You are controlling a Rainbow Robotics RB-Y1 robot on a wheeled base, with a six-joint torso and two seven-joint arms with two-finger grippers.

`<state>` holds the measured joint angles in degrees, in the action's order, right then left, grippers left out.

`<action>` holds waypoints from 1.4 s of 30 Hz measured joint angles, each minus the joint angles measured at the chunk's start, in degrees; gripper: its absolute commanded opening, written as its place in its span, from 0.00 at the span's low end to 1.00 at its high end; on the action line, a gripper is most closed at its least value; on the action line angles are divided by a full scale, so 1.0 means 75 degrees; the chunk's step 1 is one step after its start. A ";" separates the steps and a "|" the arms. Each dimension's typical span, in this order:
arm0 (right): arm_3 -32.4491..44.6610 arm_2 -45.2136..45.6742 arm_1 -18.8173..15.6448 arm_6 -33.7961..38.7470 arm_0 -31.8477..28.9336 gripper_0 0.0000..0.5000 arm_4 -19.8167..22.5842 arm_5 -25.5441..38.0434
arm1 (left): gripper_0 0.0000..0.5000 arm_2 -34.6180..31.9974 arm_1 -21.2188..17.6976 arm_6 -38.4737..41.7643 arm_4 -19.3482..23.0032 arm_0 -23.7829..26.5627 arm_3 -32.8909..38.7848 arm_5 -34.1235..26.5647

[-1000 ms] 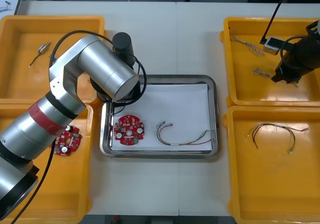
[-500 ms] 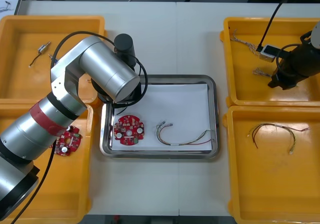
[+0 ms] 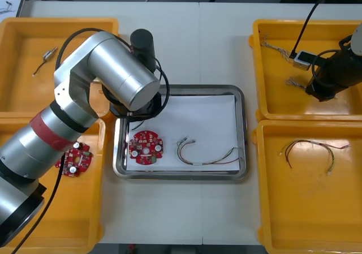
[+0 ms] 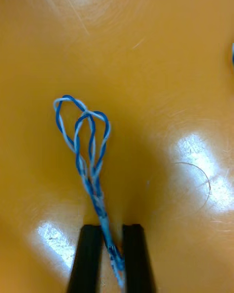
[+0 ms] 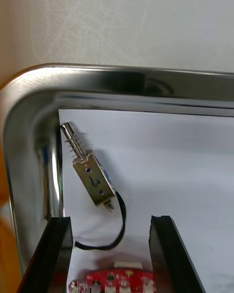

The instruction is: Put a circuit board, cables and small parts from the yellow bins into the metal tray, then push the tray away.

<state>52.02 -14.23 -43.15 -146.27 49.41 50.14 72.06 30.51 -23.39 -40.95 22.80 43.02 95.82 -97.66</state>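
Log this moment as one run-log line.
left gripper open over small metal part in tray | right gripper shut on blue-and-white cable, far right bin | tray also holds circuit board, red-and-yellow cable

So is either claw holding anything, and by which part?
The right gripper, over a yellow bin, is shut on the twisted blue and white cable, pinching it near its middle. The left gripper is open above the tray, holding nothing.

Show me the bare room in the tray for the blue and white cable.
Free: the tray's far right half, bordered by its far and right rims and the cable nearer. Crowded: the left side, with board, metal part and the open left gripper. The right gripper holds the blue and white cable in the far right bin.
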 measured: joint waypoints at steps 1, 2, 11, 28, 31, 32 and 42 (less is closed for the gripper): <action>0.0000 0.0000 0.0000 0.0000 0.0000 0.00 0.0000 -0.0027 | 0.92 -0.0054 0.0000 0.0000 0.0073 0.0021 0.0062 -0.0059; 0.0000 0.0000 0.0000 0.0000 -0.0001 0.00 0.0000 -0.0051 | 0.92 -0.0114 0.0000 0.0000 0.0140 0.0040 0.0130 -0.0122; 0.0007 0.0000 -0.0009 -0.0002 0.0013 0.00 0.0000 -0.0107 | 0.92 -0.0724 -0.0063 0.0000 0.0816 0.0303 0.0617 -0.0782; 0.0640 0.0989 -0.0304 -0.0034 0.0226 0.00 -0.0033 0.1633 | 0.92 -0.1803 -0.1285 -0.0007 0.1920 0.0699 0.1145 -0.1527; 0.0790 0.1473 -0.0305 -0.0035 0.0226 0.00 -0.0058 0.2092 | 0.92 -0.1946 -0.1493 -0.0098 0.2025 0.0699 0.1145 -0.1529; 0.0845 0.1623 -0.0305 -0.0035 0.0227 0.00 -0.0080 0.2251 | 0.92 -0.2005 -0.1564 -0.0203 0.2081 0.0699 0.1143 -0.1530; 0.1513 0.2700 -0.0310 -0.0036 0.0229 0.00 -0.0236 0.3777 | 0.94 -0.2652 -0.2075 -0.2352 0.2335 0.0700 0.0519 -0.1524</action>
<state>63.37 6.02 -45.47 -146.54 51.13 48.37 100.38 10.63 -38.95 -58.59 40.31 48.26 99.71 -109.09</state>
